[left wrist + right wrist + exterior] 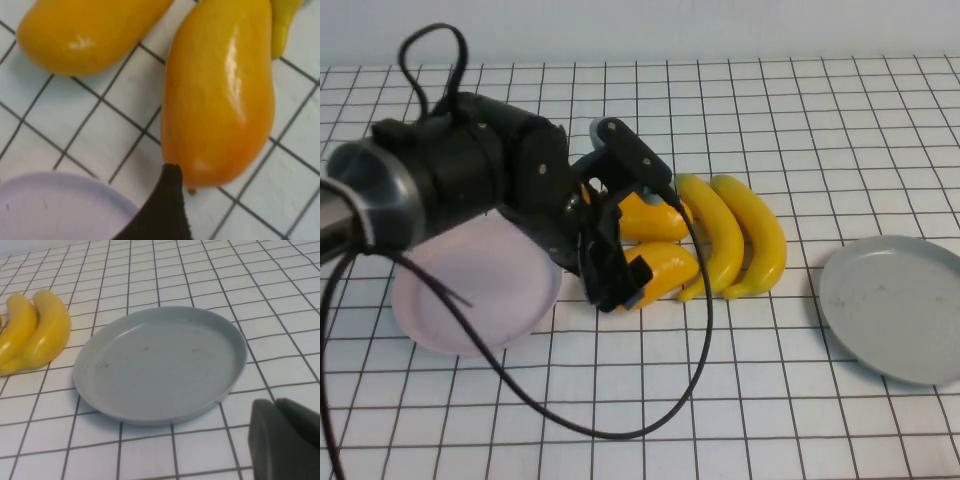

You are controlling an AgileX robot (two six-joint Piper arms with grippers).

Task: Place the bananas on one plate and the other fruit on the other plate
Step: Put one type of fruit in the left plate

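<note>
Two orange-yellow mangoes (665,268) (645,220) lie side by side at mid-table, between the pink plate (470,290) on the left and two yellow bananas (720,235) (760,235) to their right. The grey-blue plate (900,305) sits empty at the right. My left gripper (620,285) is low at the near mango's left end, open and holding nothing. In the left wrist view one dark finger (167,210) hovers above the end of that mango (220,95), beside the pink plate's rim (55,210). My right gripper (287,440) is shut and empty beside the grey-blue plate (165,365).
The table is white with a black grid. A black cable (700,340) loops from the left arm over the table in front of the fruit. The second mango (85,30) and a banana tip (285,20) show in the left wrist view. The bananas (50,330) show in the right wrist view.
</note>
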